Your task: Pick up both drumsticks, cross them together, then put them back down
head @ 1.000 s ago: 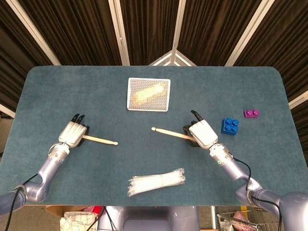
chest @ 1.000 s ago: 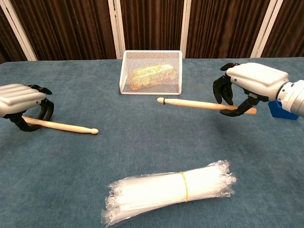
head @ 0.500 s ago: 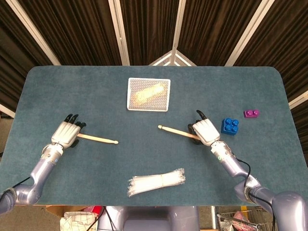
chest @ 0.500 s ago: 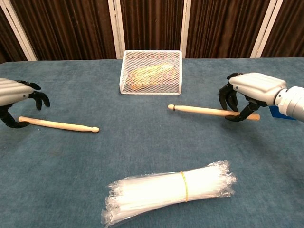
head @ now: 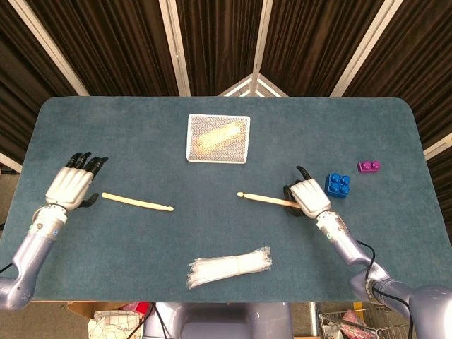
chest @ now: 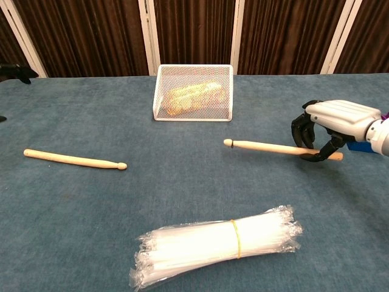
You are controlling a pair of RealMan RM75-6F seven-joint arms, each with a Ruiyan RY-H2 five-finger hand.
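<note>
Left hand: your left hand (head: 69, 188) hovers at the left edge of the counter (head: 141, 134), its fingers (head: 86, 162) spread and straight, holding nothing. In the chest view only dark fingertips show at the frame's left edge.
Left drumstick: the left drumstick (head: 136, 202) lies flat on the counter just beside your left hand and apart from it, its tip toward the middle. The chest view shows it whole and untouched (chest: 74, 160).
Right hand: your right hand (head: 308, 197) has its fingers (chest: 302, 129) curled around the butt end of the right drumstick (head: 267, 200).
Right drumstick: it runs from your right hand toward the counter's middle, tip pointing left. In the chest view (chest: 273, 148) it looks close to level and low; you cannot tell whether it touches the cloth.
Between the sticks: the two drumsticks are well apart, their tips facing each other across bare cloth.
Mesh basket: a white wire basket (chest: 193, 92) with something yellowish inside stands at the far middle.
Straws: a banded bundle of clear plastic straws (chest: 216, 244) lies at the near edge.
Blocks: a blue block (head: 338, 185) sits just beside your right hand, with a purple block (head: 369, 167) farther right.
</note>
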